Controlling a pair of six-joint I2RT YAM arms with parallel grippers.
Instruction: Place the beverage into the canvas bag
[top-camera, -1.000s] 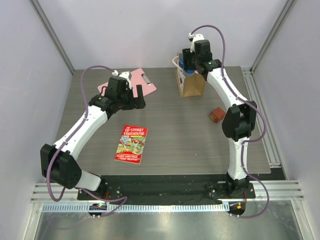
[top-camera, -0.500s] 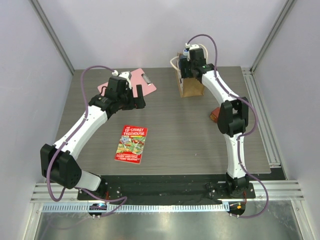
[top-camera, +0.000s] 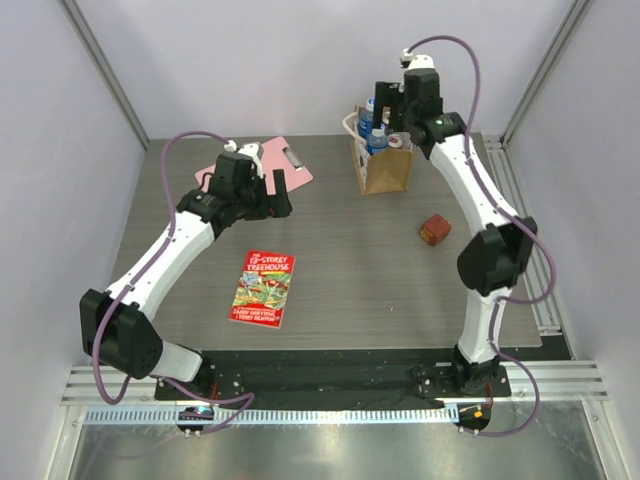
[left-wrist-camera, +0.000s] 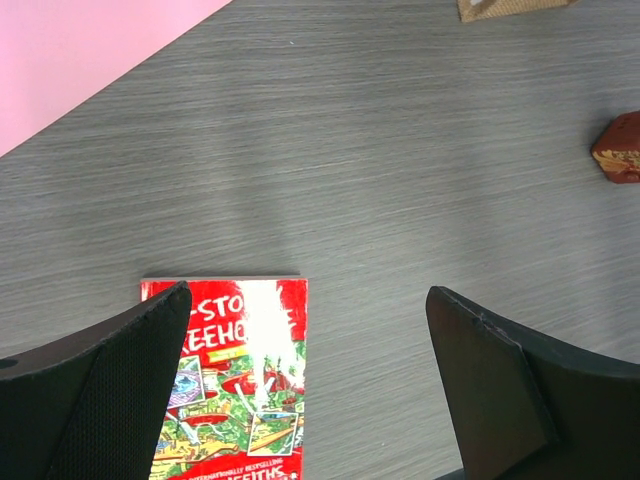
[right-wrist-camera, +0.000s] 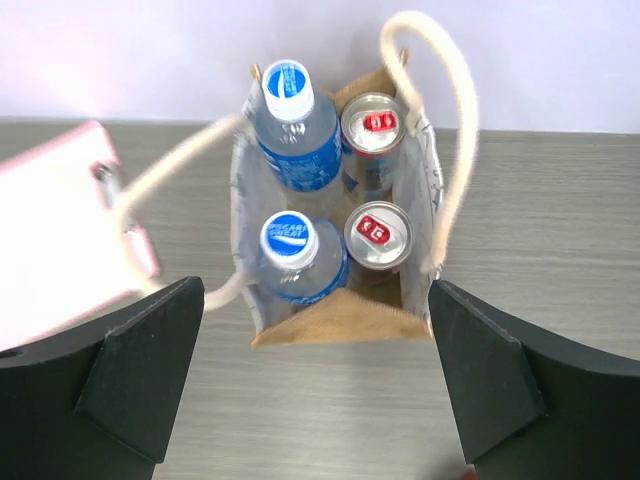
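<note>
The canvas bag (top-camera: 386, 172) stands upright at the back of the table, tan with cream loop handles (right-wrist-camera: 455, 120). Inside the canvas bag (right-wrist-camera: 340, 322) stand two blue-capped beverage bottles, one nearer (right-wrist-camera: 295, 255) and one farther (right-wrist-camera: 297, 130), and two silver cans with red tabs (right-wrist-camera: 378, 235). My right gripper (right-wrist-camera: 316, 290) hangs open above the bag's near side, with nothing between its fingers. It shows above the bag in the top view (top-camera: 388, 112). My left gripper (left-wrist-camera: 308, 295) is open and empty, over the table by a red book.
A red picture book (top-camera: 264, 287) lies in the middle left of the table and under my left gripper (top-camera: 280, 192). A pink clipboard (top-camera: 292, 163) lies at the back left. A small red-brown box (top-camera: 434, 230) sits right of centre.
My right gripper has opened wide and risen away from the bag's mouth, leaving the bottle standing in the bag. The left arm has not moved.
</note>
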